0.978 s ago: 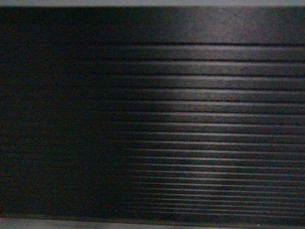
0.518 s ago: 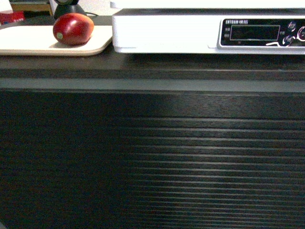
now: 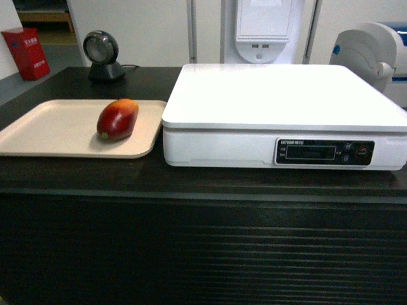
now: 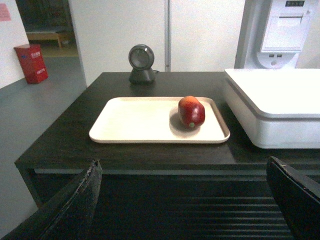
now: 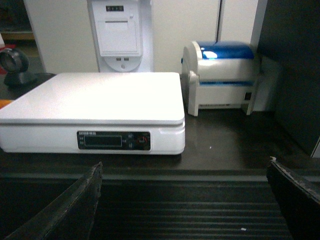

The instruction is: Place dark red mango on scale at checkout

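Plainly nothing has been grasped yet: the dark red mango (image 3: 117, 119) lies on its side on the flat beige tray (image 3: 38, 130), just left of the scale (image 3: 280, 105), both on the dark checkout (image 3: 203, 184) top. The step in hand is the approach — the left gripper (image 4: 190, 200) hangs in front of the counter with its dark fingers spread wide and empty, and the right gripper (image 5: 185, 200) is likewise apart, facing the scale. Next, I judge, the left arm must reach over the tray rim and close across the fruit's narrower width. The mango is glossy, oval, probably slippery; the scale's platform is smooth, matte white, broad and square — an easy target.
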Tool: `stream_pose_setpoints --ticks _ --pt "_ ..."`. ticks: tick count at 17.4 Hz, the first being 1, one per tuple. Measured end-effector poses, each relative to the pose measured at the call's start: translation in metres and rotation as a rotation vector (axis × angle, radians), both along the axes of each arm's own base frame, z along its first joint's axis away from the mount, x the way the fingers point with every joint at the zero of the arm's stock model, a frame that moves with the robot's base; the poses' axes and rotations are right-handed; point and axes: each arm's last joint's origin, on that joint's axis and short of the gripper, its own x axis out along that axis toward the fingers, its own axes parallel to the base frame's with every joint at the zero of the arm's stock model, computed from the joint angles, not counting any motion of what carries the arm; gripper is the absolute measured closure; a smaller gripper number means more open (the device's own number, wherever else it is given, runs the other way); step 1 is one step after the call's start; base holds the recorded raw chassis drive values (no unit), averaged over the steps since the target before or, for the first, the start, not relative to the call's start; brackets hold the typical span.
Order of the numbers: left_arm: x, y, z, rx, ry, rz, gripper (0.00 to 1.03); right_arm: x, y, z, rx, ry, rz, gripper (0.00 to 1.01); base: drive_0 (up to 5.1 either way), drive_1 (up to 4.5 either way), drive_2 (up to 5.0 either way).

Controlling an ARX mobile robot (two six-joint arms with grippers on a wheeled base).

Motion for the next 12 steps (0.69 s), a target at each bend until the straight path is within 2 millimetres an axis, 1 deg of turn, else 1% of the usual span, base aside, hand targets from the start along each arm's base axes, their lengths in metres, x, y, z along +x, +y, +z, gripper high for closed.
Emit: stream_pose_setpoints --ticks 12 --pt "0.0000 0.0000 0.0001 0.000 0.000 0.000 0.05 0.0000 0.0000 0.0000 0.000 0.000 -0.001 0.03 0.0 0.00 0.0"
